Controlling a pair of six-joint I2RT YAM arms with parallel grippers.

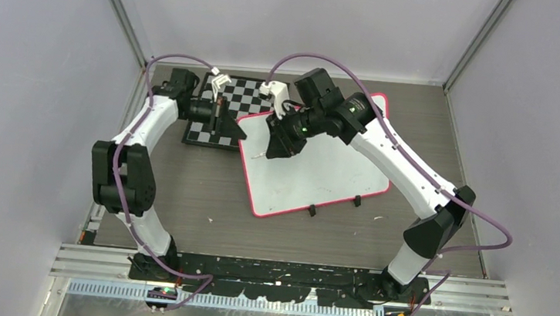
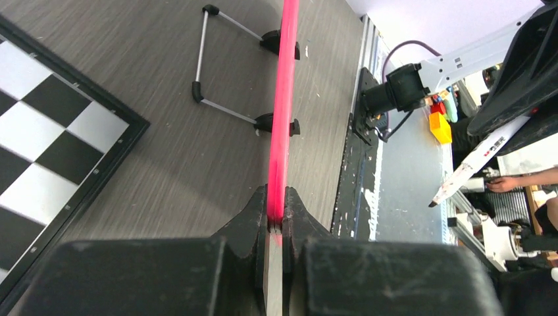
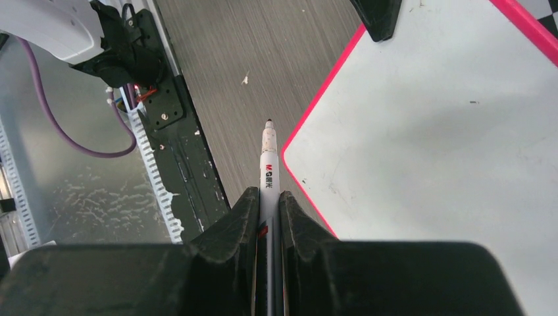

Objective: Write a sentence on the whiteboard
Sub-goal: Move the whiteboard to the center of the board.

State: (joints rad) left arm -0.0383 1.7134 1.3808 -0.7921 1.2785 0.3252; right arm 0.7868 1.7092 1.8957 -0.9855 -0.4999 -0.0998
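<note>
The whiteboard (image 1: 329,174) with its red-pink rim lies slanted at the table's middle, two black clips (image 1: 311,210) on its near edge. No sentence shows on it; the white face looks blank in the right wrist view (image 3: 428,131). My left gripper (image 1: 238,129) is shut on the board's far-left rim; the left wrist view (image 2: 278,197) shows the pink rim (image 2: 284,99) edge-on between the jaws. My right gripper (image 1: 276,146) is shut on a white marker (image 3: 268,172). The marker's tip (image 3: 268,123) hangs over the board just inside its left edge.
A black-and-white checkerboard (image 1: 223,110) lies at the back left, partly under the board's corner, and shows in the left wrist view (image 2: 46,131). Two white plastic brackets on my grippers show near it. A black mounting rail (image 1: 281,270) runs along the near edge. Grey walls stand on both sides.
</note>
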